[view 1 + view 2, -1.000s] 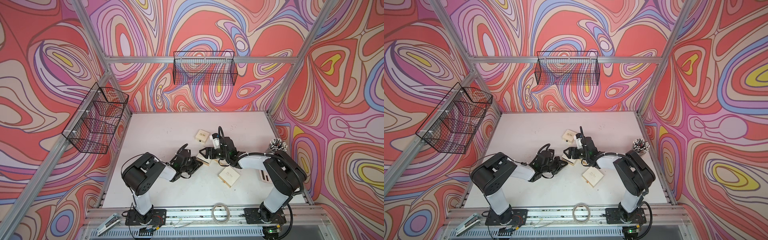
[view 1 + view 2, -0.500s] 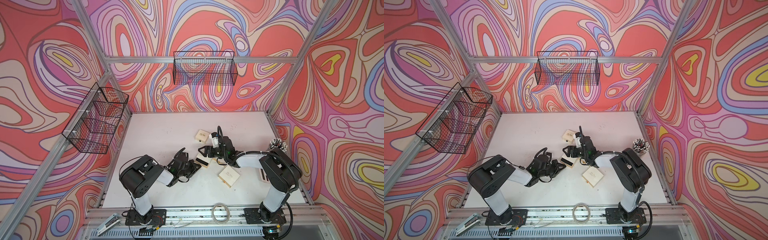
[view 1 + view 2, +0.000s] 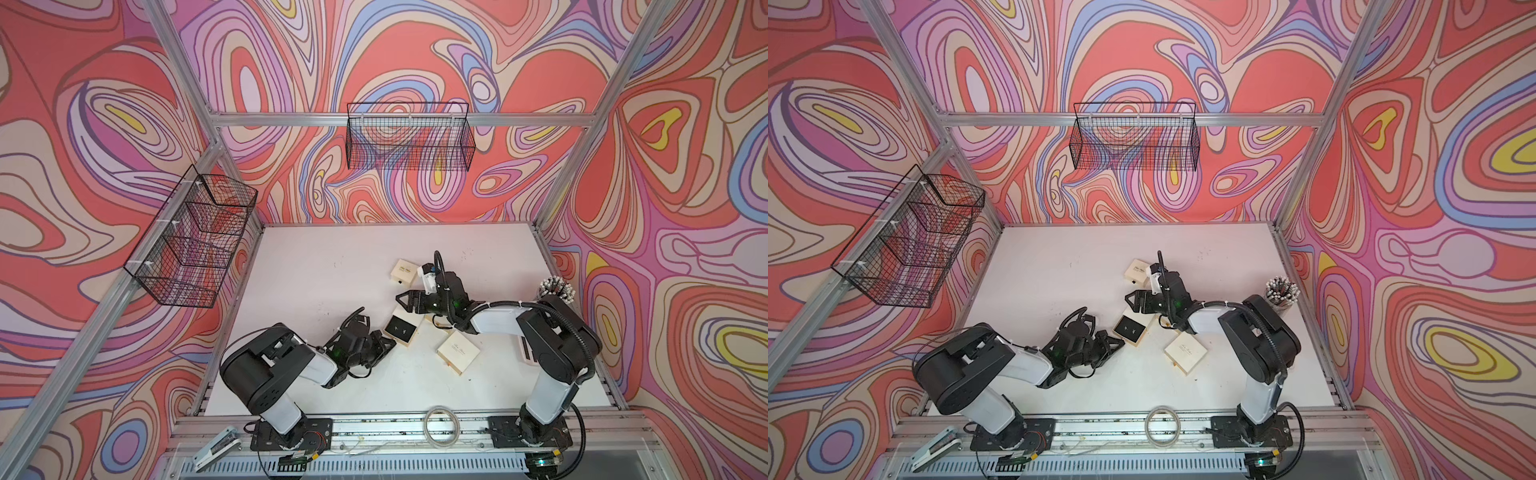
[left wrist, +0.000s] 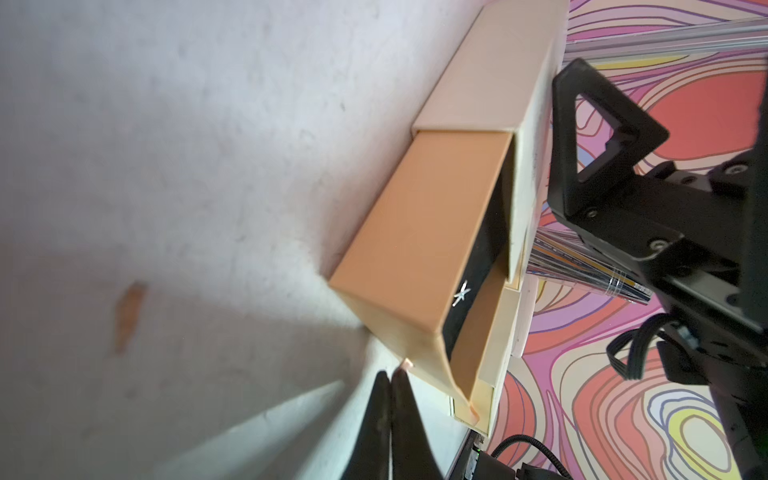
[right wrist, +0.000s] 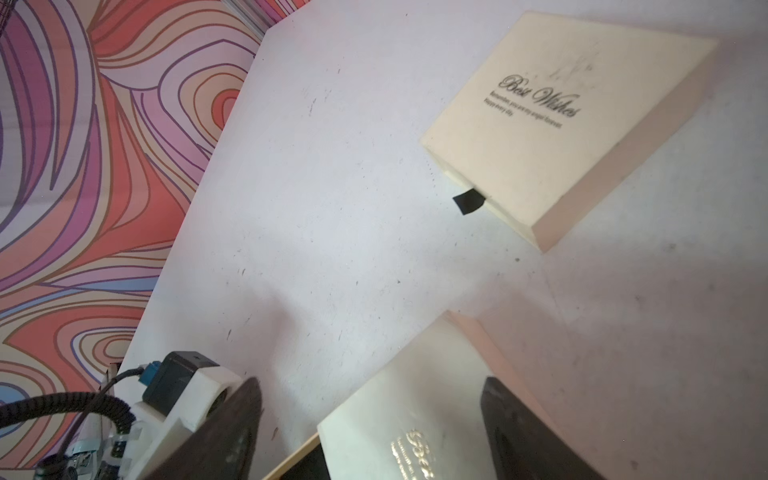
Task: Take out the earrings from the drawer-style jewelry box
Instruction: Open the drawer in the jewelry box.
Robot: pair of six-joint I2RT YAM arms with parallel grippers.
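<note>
In both top views the jewelry box's drawer [image 3: 400, 330] [image 3: 1130, 330] stands pulled out, and two tiny silvery earrings [image 3: 400, 331] [image 3: 1130, 331] lie on its black lining. The left wrist view shows one star-shaped earring [image 4: 461, 293] on the lining behind the tan drawer wall [image 4: 415, 232]. My left gripper [image 3: 388, 343] [image 4: 390, 374] is shut, its tips at the drawer's near corner. My right gripper [image 3: 404, 302] [image 5: 374, 419] is open. It hovers over the cream sleeve [image 5: 415, 395], one finger on either side, and a gap shows only on the left.
Two closed cream boxes lie nearby, one behind the right gripper [image 3: 405, 272] [image 5: 561, 124] and one to the front right [image 3: 457, 353]. A cup of white-tipped sticks [image 3: 557, 289] stands at the right edge. A tape roll [image 3: 442, 419] lies on the front rail. Wire baskets [image 3: 409, 137] hang on the walls.
The drawer has slid out of its sleeve toward the left arm, baring the black lining and the earrings. My left gripper has drawn back toward the front. The right gripper stayed over the sleeve.
</note>
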